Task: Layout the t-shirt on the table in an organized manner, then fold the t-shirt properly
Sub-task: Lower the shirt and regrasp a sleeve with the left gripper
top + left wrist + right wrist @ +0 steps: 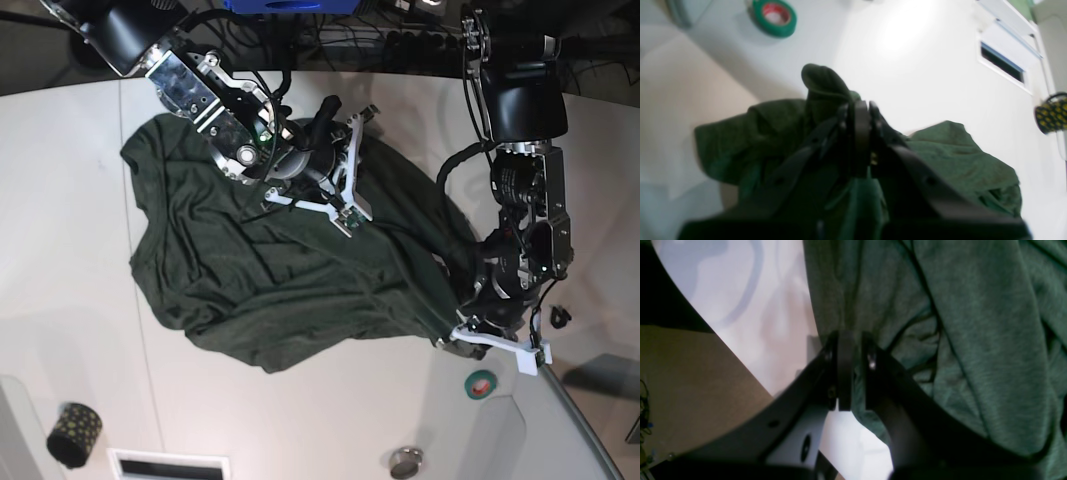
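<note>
The dark green t-shirt [270, 270] lies crumpled and spread over the middle of the white table [70, 200]. My left gripper [470, 335] is shut on the shirt's right edge. In the left wrist view a tuft of t-shirt [821, 80] sticks out past the closed left gripper [862, 110]. My right gripper [350, 215] is shut on a fold near the shirt's top centre. In the right wrist view the right gripper [853, 340] pinches the edge of the t-shirt [973, 340], with bare table [756, 306] to its left.
A green tape roll [482, 383] lies just below the left gripper, also seen as the tape roll [773, 16]. A yellow-dotted black roll [75, 428] sits at the front left beside a slot [170, 467]. A small metal disc [405, 462] lies at the front edge.
</note>
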